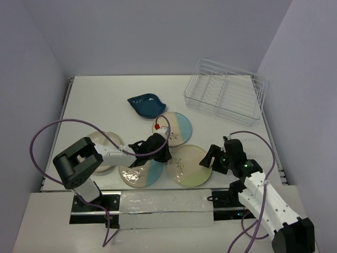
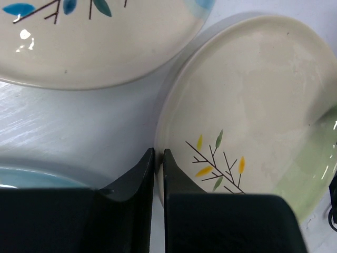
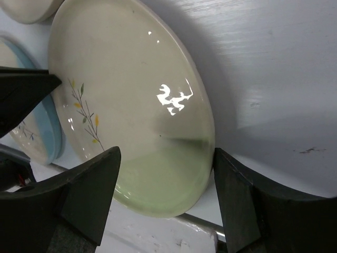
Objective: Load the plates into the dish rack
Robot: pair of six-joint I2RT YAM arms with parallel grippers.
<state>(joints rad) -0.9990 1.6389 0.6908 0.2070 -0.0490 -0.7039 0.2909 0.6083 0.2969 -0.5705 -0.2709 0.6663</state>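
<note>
The table (image 1: pixel 105 95) is big & white. The dish rack (image 1: pixel 226 90) sits at the far R corner w/ no plates in it, well apart from all the plates. So the job looks like it's only at the start.

The green plate (image 1: pixel 188 166) lies flat near the front, just beside 2 blue plates: one (image 1: pixel 139 176) to its L, one (image 1: pixel 179 129) behind it. The dark blue leaf dish (image 1: pixel 146 104) is farther back. The cream divided plate (image 1: pixel 103 141) is partly under the L arm.

The R gripper (image 3: pixel 166 154) has its fingers wide apart, one on each side of the green plate's green part, not squeezing yet. The L gripper (image 2: pixel 159 153) has its fingers closed on the plate's rim on the other side.

What could go wrong, prob.:
- The plate is flat & shiny, so the R fingers may slide off the rim & not grab it.
- If the L tips slip off the rim, the plate could scoot into the blue plates & clink.
- The rack is a long way off. A weak pinch on just the edge may let the plate tip & fall.
</note>
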